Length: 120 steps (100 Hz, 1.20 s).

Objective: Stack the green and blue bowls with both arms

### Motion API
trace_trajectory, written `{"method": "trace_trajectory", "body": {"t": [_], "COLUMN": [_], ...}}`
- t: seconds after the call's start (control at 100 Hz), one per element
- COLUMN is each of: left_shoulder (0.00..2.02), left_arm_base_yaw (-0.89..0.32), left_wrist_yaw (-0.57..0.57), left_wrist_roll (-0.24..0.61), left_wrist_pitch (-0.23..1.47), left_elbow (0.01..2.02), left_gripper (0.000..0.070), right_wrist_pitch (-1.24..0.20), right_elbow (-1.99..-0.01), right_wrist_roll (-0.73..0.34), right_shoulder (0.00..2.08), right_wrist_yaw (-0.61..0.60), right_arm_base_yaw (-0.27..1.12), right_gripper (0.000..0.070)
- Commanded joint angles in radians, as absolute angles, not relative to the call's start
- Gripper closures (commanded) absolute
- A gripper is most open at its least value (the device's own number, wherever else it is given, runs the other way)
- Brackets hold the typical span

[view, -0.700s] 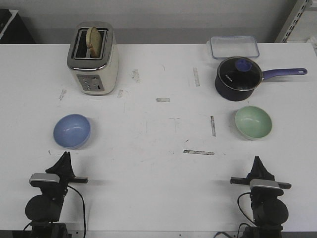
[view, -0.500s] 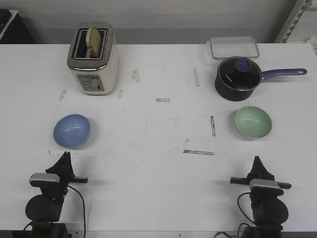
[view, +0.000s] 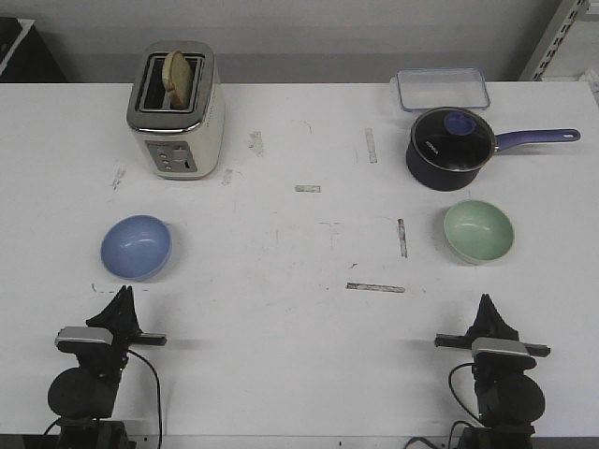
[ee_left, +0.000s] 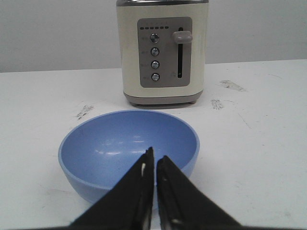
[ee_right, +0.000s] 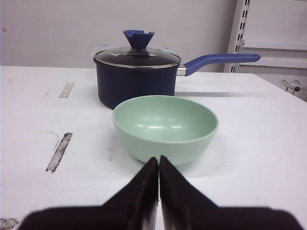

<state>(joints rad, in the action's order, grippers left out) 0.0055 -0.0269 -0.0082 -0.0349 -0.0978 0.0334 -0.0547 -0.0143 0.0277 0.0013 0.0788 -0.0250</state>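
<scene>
Opening step, reach pending: left gripper [ee_left: 154, 160] pinched closed, empty, facing light periwinkle-blue matte bowl [ee_left: 128, 147] just ahead of jaws; right gripper [ee_right: 159, 162] likewise closed, facing pale mint-green matte bowl [ee_right: 165, 127]; next calling for opening, advancing to rims

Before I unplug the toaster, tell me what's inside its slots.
One slice of bread stands in the toaster, its top poking out; the lower part is hidden. No second slice is visible.
</scene>
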Motion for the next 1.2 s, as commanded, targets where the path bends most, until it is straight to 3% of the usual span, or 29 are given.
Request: {"method": "trace_trajectory", "body": {"t": [0.0, 0.36, 0.64, 0.77, 0.92, 1.05, 1.12, 1.19], "left_shoulder": [0.004, 0.004, 0.004, 0.004, 0.004, 0.004, 0.004, 0.004], "left_arm_base_yaw": [-0.027, -0.027, -0.027, -0.027, -0.027, -0.027, -0.027, -0.027], "left_wrist_yaw": [-0.007, -0.007, -0.007, -0.007, -0.007, -0.007, -0.007, -0.007], "left_wrist_roll": [-0.032, -0.033, -0.033, -0.033, -0.034, -0.034, -0.034, -0.034], "left_wrist_pitch": [-0.114, -0.099, -0.089, -0.054, -0.047, -0.046, -0.046, -0.046], "left_elbow": [0.012, 0.012, 0.012, 0.012, 0.012, 0.012, 0.012, 0.012], "left_gripper": [0.0699, 0.0699, 0.0699, 0.0699, 0.0699, 0.0699, 0.0699, 0.0699], "right_wrist_pitch": [-0.045, -0.031, 0.201, 0.188, 0.160, 0.019, -0.106, -0.230], "right_elbow": [-0.013, -0.013, -0.064, -0.208, -0.471, -0.741, -0.884, -1.012], "right_wrist_roll": [0.015, -0.005, -0.036, -0.002, 0.043, 0.043, 0.043, 0.043], "right_shoulder": [0.001, 0.001, 0.002, 0.074, 0.297, 0.524, 0.637, 0.742], "right_wrist_yaw": [0.078, 0.050, 0.052, 0.051, 0.051, 0.052, 0.051, 0.051], "right_arm_base_yaw": [-0.024, -0.024, -0.024, -0.024, -0.024, -0.027, -0.027, -0.028], "right_gripper": [0.0700, 0.0700, 0.0700, 0.0700, 0.0700, 0.0699, 0.0661, 0.0541]}}
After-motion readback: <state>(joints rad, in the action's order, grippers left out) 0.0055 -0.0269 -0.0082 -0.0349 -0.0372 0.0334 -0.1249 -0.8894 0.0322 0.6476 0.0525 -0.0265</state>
